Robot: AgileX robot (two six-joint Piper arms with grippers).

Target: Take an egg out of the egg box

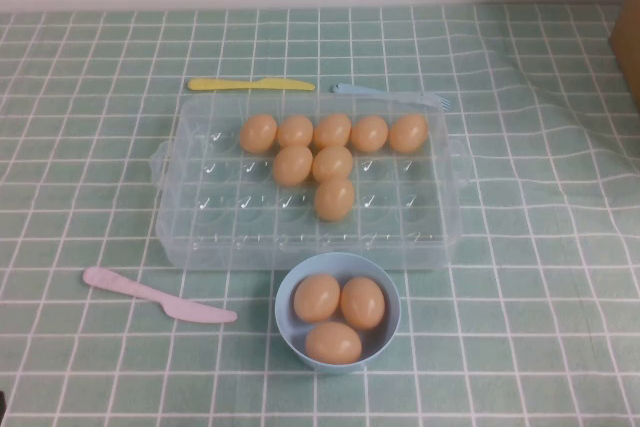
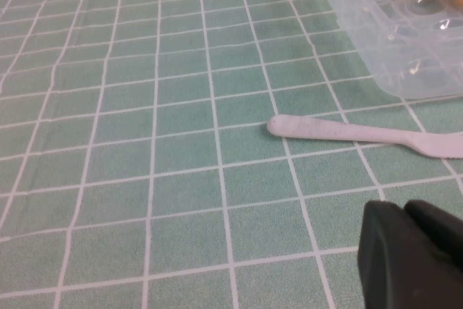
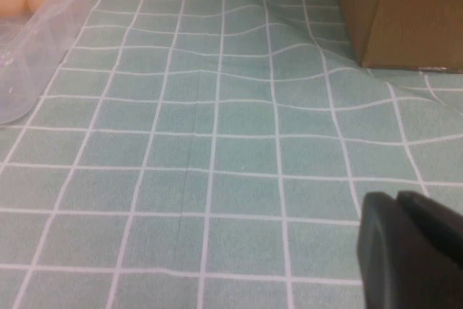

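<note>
The egg box is a clear plastic tray lying in the middle of the table. It holds several orange-tan eggs; the egg closest to me sits alone in the third row. Only the tip of my left gripper shows in the high view. In the left wrist view my left gripper hovers shut and empty over the cloth, off the egg box's left front corner. My right gripper is shut and empty too, over bare cloth to the right of the egg box.
A light-blue bowl with three eggs stands just in front of the tray. A pink knife lies front left; a yellow knife and blue fork lie behind the tray. A cardboard box stands far right on rumpled cloth.
</note>
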